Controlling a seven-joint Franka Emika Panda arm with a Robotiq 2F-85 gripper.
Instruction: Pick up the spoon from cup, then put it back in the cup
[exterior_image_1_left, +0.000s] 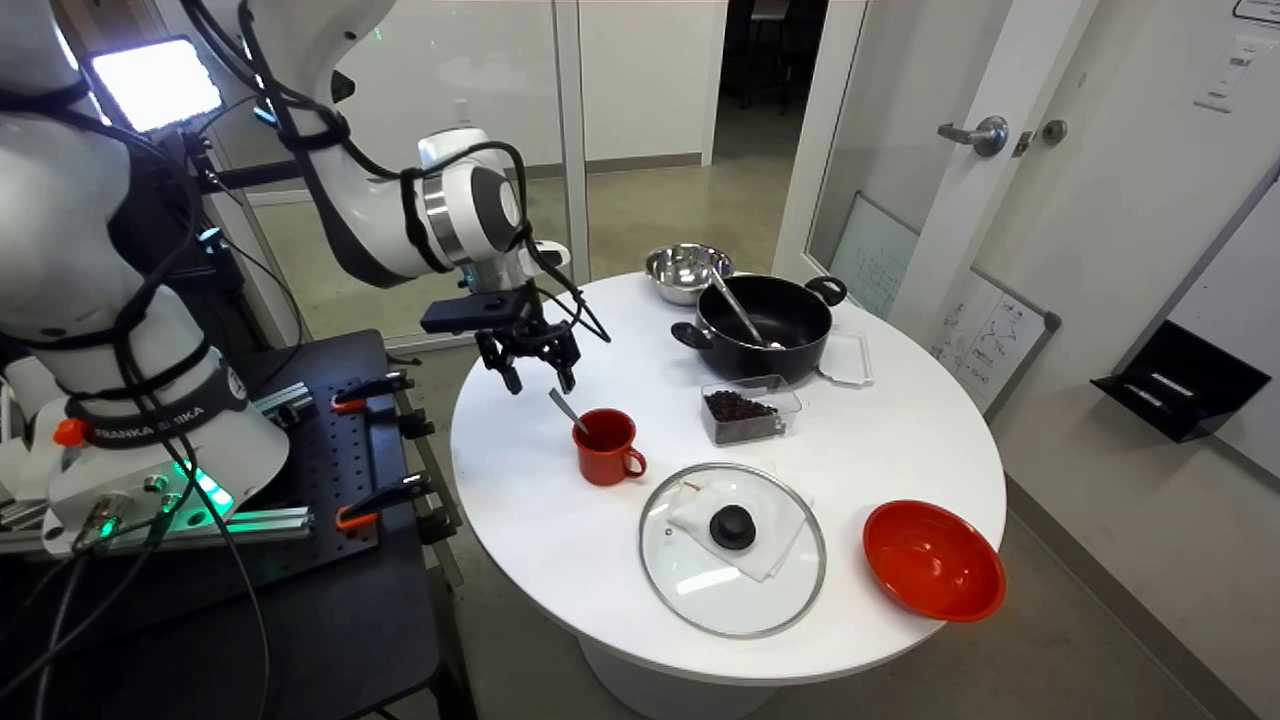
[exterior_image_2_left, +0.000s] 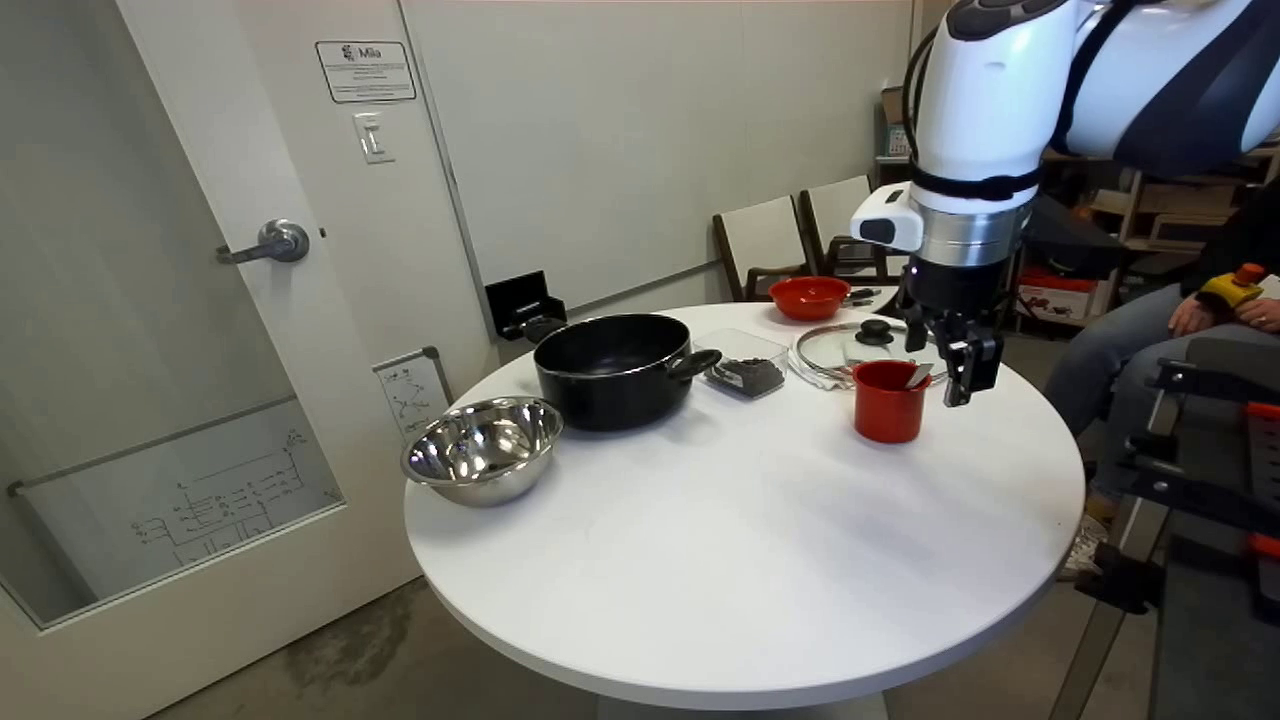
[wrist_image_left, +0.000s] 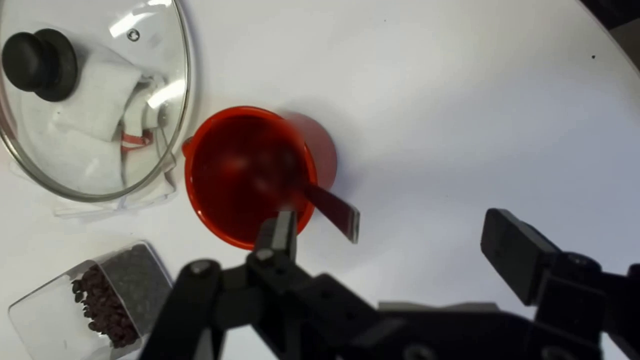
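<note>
The red cup (exterior_image_1_left: 605, 455) stands upright on the white table, its handle turned toward the glass lid. A thin spoon (exterior_image_1_left: 563, 404) leans in it, the handle end sticking out over the rim; the lower part is lost in the cup's dark inside. In the wrist view, my gripper (wrist_image_left: 390, 225) is wide open, and the spoon's handle end (wrist_image_left: 334, 209) appears in the gap near one finger, which overlaps the cup's rim in the picture. Both exterior views show the gripper (exterior_image_1_left: 541, 382) above the table beside the cup, higher than the spoon's tip. Nothing is held.
Behind the cup are a clear box (exterior_image_1_left: 745, 430) of dark beans, a black pot (exterior_image_1_left: 760, 355) with a utensil leaning in it, and a steel bowl (exterior_image_2_left: 505, 485). A glass lid (exterior_image_1_left: 690, 605) lies over a white cloth. The red bowl (exterior_image_1_left: 935, 560) sits at the table edge.
</note>
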